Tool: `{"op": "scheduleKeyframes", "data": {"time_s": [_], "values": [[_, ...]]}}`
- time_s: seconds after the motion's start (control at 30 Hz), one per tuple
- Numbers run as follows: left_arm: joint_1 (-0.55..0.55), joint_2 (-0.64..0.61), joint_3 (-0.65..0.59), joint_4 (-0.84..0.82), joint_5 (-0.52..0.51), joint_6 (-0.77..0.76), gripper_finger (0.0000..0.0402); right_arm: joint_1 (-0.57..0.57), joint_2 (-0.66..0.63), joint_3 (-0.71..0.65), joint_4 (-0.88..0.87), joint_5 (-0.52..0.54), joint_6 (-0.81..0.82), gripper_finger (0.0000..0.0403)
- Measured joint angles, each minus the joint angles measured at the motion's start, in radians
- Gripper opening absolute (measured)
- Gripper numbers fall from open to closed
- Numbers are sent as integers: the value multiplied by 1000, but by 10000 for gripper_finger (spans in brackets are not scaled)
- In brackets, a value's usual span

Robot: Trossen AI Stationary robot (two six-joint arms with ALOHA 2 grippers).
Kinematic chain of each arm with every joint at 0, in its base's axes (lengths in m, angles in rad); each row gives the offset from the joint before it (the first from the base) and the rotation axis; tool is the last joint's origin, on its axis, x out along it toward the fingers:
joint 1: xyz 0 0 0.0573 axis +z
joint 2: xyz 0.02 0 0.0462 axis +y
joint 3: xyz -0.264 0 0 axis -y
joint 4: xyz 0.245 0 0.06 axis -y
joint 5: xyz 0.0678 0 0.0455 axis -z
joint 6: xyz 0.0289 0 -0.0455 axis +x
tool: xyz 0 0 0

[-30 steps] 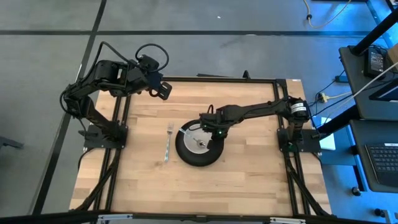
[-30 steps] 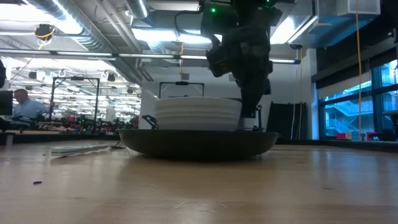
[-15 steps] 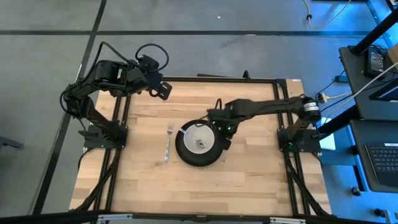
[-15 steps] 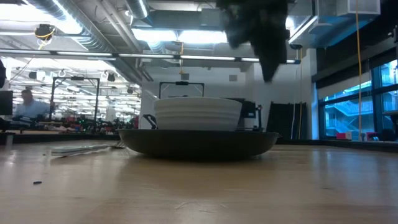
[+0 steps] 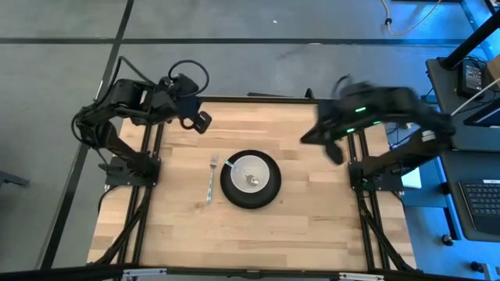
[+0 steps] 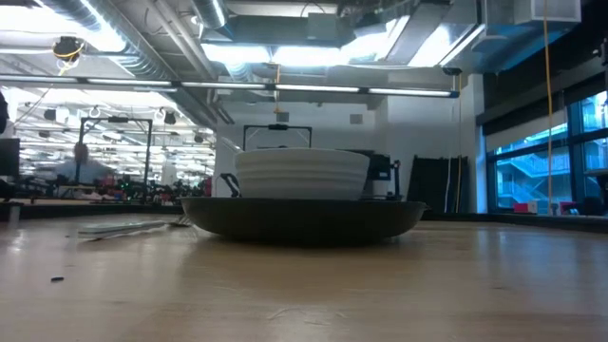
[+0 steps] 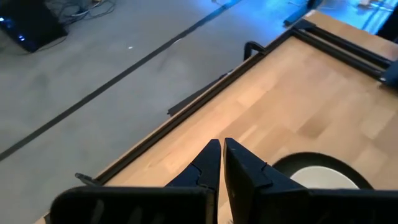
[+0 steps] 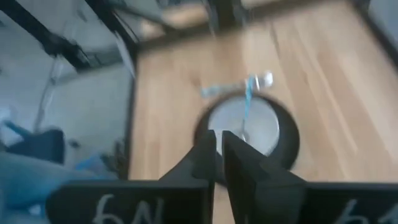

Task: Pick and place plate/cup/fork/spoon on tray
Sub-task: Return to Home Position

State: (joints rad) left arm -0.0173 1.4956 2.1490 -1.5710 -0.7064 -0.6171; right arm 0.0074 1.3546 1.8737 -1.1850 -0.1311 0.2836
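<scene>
The black plate (image 5: 269,191) lies on the wooden table, and the white cup (image 5: 251,173) stands on it, as the low view also shows with the cup (image 6: 302,173) on the plate (image 6: 304,217). The spoon (image 8: 244,109) lies in the cup, its pale handle leaning over the rim. The fork (image 5: 211,181) lies flat on the table just left of the plate. My left gripper (image 5: 200,121) is shut and empty over the table's far left corner. My right gripper (image 5: 330,146), blurred, is shut and empty in the air to the right of the plate.
A black metal frame (image 5: 273,99) runs along the table's edges and carries both arm bases. Bare wood (image 5: 234,234) lies in front of the plate and to its right. A person (image 6: 81,163) shows far off in the room behind.
My right gripper has risen from just over the cup and plate and swung away toward the table's right and far edges. The cup, plate, spoon and fork have stayed where they were.
</scene>
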Motion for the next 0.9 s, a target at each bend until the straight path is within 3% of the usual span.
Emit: {"op": "scheduleKeyframes", "data": {"time_s": [0.2,0.4,0.67,0.9], "values": [[-44,-18,0,0,-8,1,14,0,-116,88,32,0,-10,34],[-111,-58,0,41,-116,20,14,0,-201,93,64,0,-57,35],[-231,-138,0,61,-124,51,14,0,-241,92,40,0,-162,36],[-359,-222,0,61,-262,37,14,-1,-278,91,31,5,-160,36]]}}
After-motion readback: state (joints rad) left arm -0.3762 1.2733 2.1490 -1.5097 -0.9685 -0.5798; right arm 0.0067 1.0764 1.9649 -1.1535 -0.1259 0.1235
